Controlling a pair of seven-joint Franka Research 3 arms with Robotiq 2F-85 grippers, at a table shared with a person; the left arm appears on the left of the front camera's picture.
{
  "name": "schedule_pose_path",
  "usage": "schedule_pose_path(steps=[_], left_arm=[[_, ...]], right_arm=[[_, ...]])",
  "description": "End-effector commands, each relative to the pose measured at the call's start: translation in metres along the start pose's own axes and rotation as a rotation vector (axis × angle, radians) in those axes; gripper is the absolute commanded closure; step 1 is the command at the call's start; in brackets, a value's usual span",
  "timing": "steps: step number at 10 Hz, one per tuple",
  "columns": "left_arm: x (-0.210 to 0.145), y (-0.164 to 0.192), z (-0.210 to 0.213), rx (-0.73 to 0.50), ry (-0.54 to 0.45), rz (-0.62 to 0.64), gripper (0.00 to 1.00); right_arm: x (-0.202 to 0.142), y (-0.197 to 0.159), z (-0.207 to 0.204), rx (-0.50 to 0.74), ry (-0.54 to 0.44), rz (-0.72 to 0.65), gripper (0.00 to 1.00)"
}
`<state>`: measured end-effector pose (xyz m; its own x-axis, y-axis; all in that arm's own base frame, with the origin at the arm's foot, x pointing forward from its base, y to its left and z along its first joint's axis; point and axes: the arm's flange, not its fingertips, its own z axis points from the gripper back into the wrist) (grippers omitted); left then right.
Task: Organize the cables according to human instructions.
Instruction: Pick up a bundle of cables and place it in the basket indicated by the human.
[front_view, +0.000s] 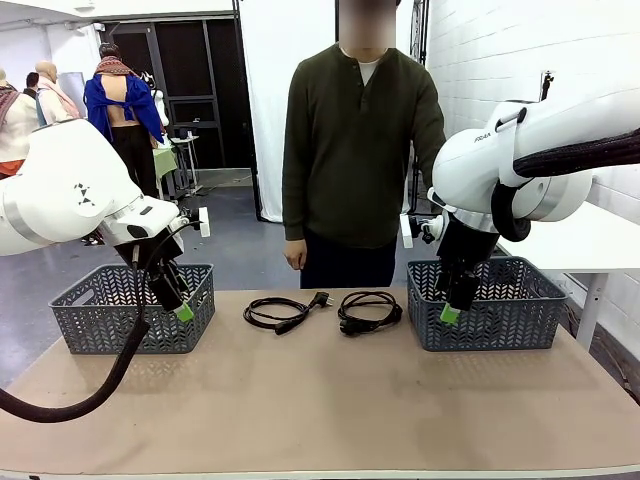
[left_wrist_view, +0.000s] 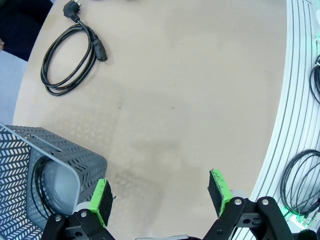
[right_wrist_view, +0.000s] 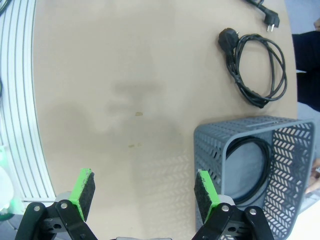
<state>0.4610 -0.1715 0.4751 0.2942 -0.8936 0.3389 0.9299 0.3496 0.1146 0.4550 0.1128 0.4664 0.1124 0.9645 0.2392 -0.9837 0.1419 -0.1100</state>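
Sorting so far: two of the four cables appear to be put away, one coil in each basket, so I judge the job about half done.
Left basket: grey left basket (front_view: 95, 325) at the left end of the table (front_view: 320, 400). The left wrist view shows the cable in the left basket (left_wrist_view: 35, 187) coiled against its inner wall.
Right basket: matching right basket (front_view: 500, 325) at the right end. The right wrist view shows the cable in the right basket (right_wrist_view: 250, 141) lying as a round coil on its floor.
Left to do: two coils lie loose on the table between the baskets, toward the far edge and apart from each other. The left cable (front_view: 278, 313) has its plug stretched out to the right, and the right cable (front_view: 368, 312) is bundled more tightly.
Left gripper: the left gripper (front_view: 183, 310) hangs by the near right corner of the left basket, spread wide, with nothing between its green pads.
Right gripper: the right gripper (front_view: 450, 314) hangs by the near left corner of the right basket, also spread wide and empty.
Person: the person (front_view: 360, 150) stands at the far side behind the loose coils with one arm down and the other reaching out to the right basket, as if pointing to it. I cannot tell which basket each remaining coil is meant for.
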Motion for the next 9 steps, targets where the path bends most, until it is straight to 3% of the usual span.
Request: schedule_pose_path(steps=[1, 6, 9], left_arm=[[0.000, 0.000, 0.002, 0.003, -0.001, 0.001, 0.00], [0.000, 0.000, 0.002, 0.003, -0.001, 0.001, 0.00], [0.000, 0.000, 0.002, 0.003, -0.001, 0.001, 0.00]], right_arm=[[0.001, -0.001, 0.000, -0.004, 0.006, -0.009, 0.00], [0.000, 0.000, 0.000, 0.000, 0.000, 0.000, 0.00], [0.021, -0.031, -0.004, -0.054, 0.033, 0.123, 0.00]])
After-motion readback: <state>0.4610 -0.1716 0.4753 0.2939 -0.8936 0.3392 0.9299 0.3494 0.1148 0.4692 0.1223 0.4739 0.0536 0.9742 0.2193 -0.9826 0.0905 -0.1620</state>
